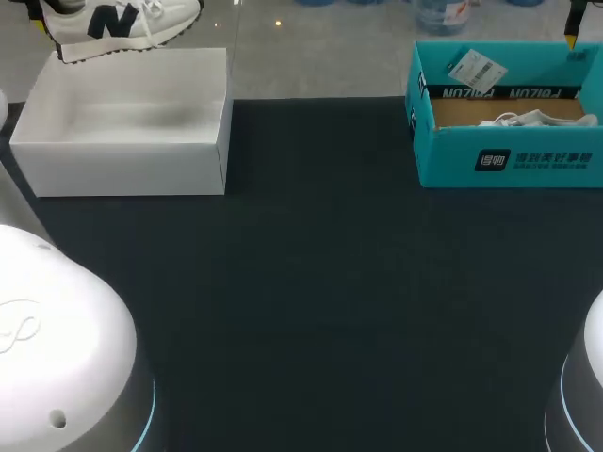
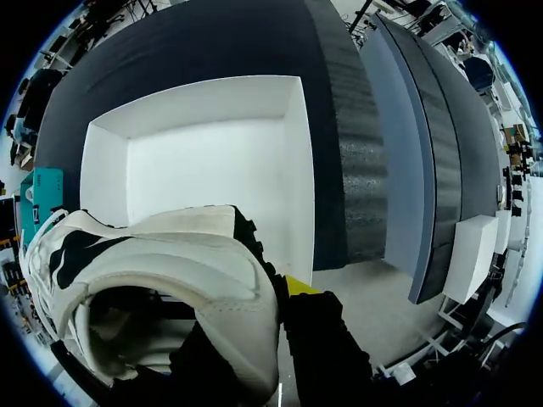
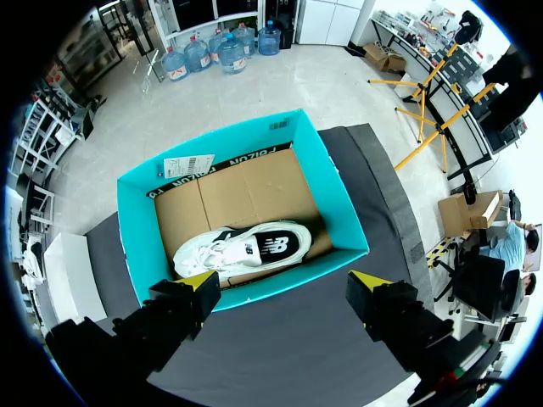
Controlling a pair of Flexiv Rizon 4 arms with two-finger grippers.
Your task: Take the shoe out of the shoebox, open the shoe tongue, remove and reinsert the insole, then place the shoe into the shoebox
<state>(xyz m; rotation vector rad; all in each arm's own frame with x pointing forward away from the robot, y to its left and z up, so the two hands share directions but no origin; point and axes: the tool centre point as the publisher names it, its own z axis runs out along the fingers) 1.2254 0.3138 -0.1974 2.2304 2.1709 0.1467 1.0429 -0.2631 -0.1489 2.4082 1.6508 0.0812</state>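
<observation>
A white shoe with black markings (image 1: 122, 24) hangs over the open white box (image 1: 122, 122) at the table's back left. My left gripper (image 2: 254, 322) is shut on it: one yellow-tipped finger (image 2: 297, 286) presses the outside of the shoe (image 2: 170, 280) and the other is hidden inside its opening. The white box (image 2: 212, 170) lies empty below. At the back right stands a teal shoebox (image 1: 509, 151) with a second white shoe (image 3: 246, 248) lying on the cardboard inside. My right gripper (image 3: 284, 288) hovers open above the teal shoebox (image 3: 140, 229), touching nothing.
The dark table mat (image 1: 320, 282) fills the middle and front. A white tag (image 1: 478, 68) lies on the teal box's back flap. My two arm bases sit at the front corners (image 1: 57, 358).
</observation>
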